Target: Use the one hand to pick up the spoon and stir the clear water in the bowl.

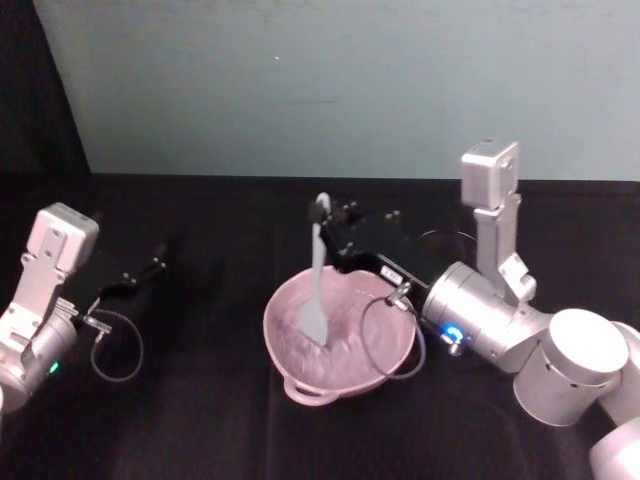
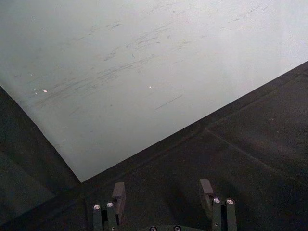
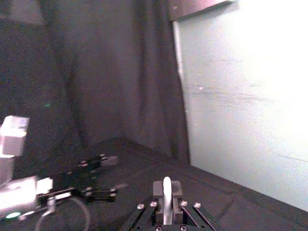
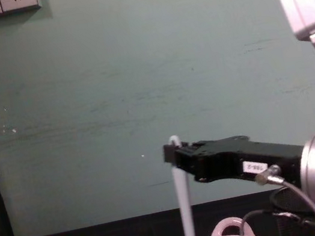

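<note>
hanging from right hand (image 1: 327,216), spoon (image 1: 316,285) into bowl (image 1: 300,384)

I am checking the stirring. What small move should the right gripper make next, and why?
Probably sweep the spoon in a small circle: the right gripper grips its handle top, and its head sits inside the bowl. The left gripper rests open, aside.

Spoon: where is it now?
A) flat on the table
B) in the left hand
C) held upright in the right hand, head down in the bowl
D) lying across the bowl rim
C: the right hand grips the spoon near its handle end, with its head down in the bowl; the left hand sits open off to the left.
</note>
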